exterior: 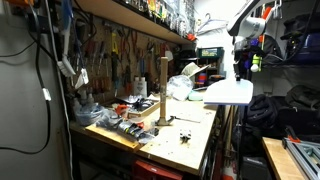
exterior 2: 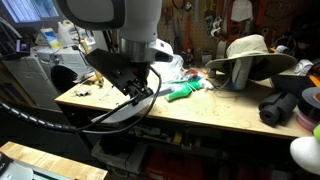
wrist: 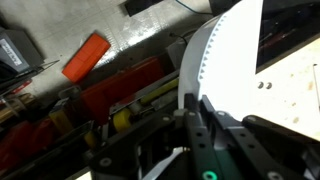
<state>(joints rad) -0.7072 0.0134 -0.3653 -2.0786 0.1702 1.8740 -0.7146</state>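
My gripper [wrist: 195, 108] is shut on the rim of a white plate [wrist: 228, 60] with a dotted edge. In the wrist view the plate fills the upper right and hangs past the workbench edge, above the floor. In an exterior view the white plate [exterior: 228, 92] hangs under the arm [exterior: 248, 40] just beside the right side of the wooden workbench [exterior: 177, 137]. In an exterior view the arm and gripper [exterior 2: 140, 92] stand close to the camera over the workbench's near left part; the plate is hard to make out there.
A wooden post [exterior: 162, 92] stands upright on the bench among tools and clutter. A green item [exterior 2: 185, 92], a wide-brimmed hat [exterior 2: 250, 52] and black gear [exterior 2: 285, 105] lie on the bench. An orange object [wrist: 85, 55] and red boxes [wrist: 120, 92] lie below.
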